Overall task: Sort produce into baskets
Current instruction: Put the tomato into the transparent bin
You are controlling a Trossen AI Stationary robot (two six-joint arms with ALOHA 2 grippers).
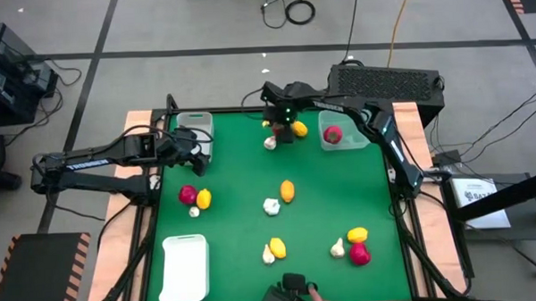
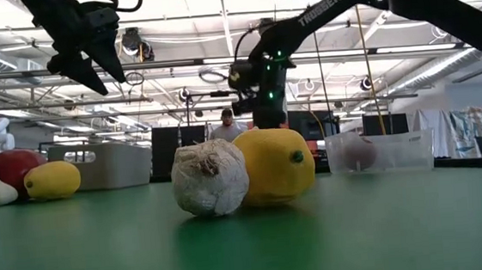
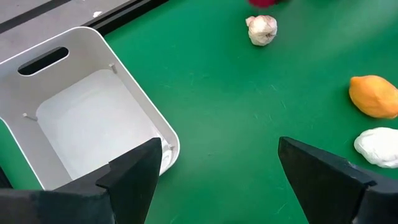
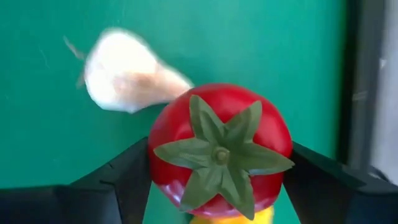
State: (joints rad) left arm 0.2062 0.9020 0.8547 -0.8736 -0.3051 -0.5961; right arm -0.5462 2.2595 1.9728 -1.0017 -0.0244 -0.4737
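With fingers bracketing the tomato (image 4: 219, 149) at the table's far edge, right gripper (image 4: 217, 177) looks mid-clamp; firm grasp unconfirmed. Smooth, round, likely light: pinch across the middle. Left gripper (image 3: 217, 177) gapes, empty.

Up close on the green tabletop (image 2: 403, 226), 1 whitish, rough garlic bulb (image 2: 210, 178) touches 1 glossy yellow lemon (image 2: 276, 165); a clear plastic bin (image 2: 380, 152) sits behind.

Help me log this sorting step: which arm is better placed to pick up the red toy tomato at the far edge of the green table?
Right. The right gripper brackets the red tomato; the left gripper hangs open beside the grey-white rectangular bin.
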